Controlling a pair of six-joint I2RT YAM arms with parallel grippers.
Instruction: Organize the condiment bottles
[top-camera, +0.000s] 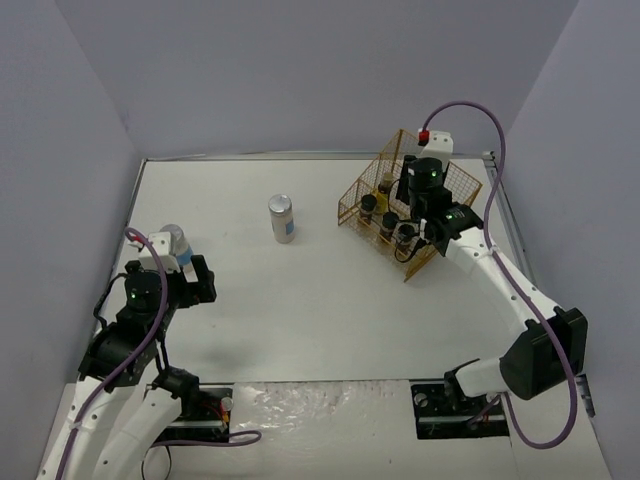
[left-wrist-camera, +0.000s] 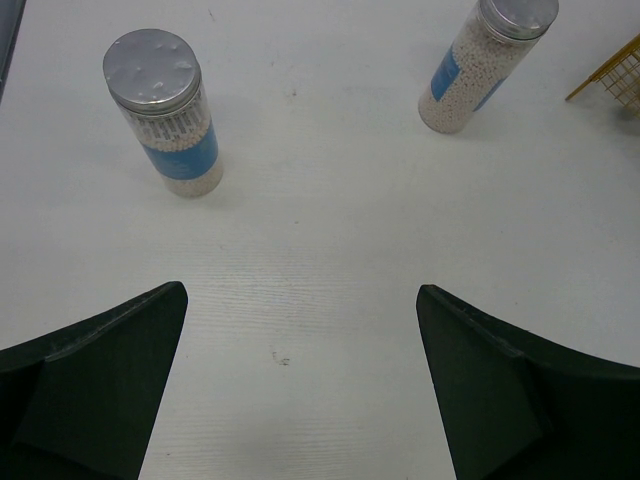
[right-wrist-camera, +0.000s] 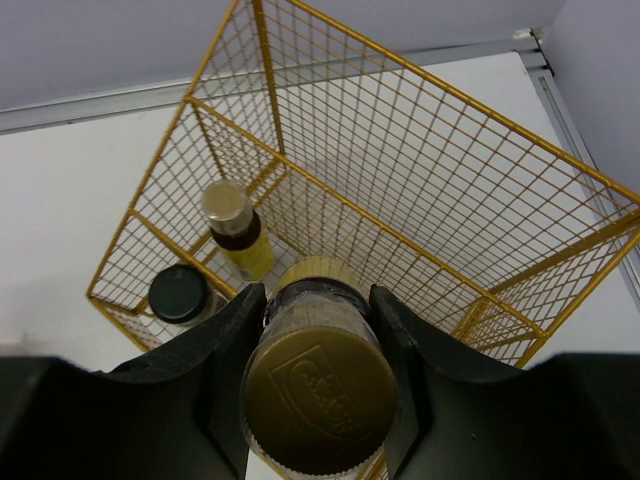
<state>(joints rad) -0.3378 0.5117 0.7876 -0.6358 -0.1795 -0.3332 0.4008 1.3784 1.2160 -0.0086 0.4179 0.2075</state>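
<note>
My right gripper (right-wrist-camera: 318, 300) is shut on a slim yellow bottle with a gold cap (right-wrist-camera: 318, 400), holding it above the floor of the gold wire basket (right-wrist-camera: 420, 150). Inside the basket stand a second slim yellow bottle (right-wrist-camera: 238, 240) and a dark black-capped jar (right-wrist-camera: 178, 293). In the top view the right gripper (top-camera: 413, 183) hangs over the basket (top-camera: 362, 188), where dark jars (top-camera: 368, 205) show. Two pale silver-lidded jars with blue labels stand on the table: one (left-wrist-camera: 165, 120) close to my left gripper (left-wrist-camera: 300, 380), one (left-wrist-camera: 485, 65) further off. The left gripper is open with only table between its fingers.
The basket sits at the table's back right, and one of its corners (left-wrist-camera: 615, 80) shows in the left wrist view. Grey walls enclose the white table (top-camera: 330, 320) on three sides. The further silver-lidded jar (top-camera: 282, 218) stands alone near the middle back.
</note>
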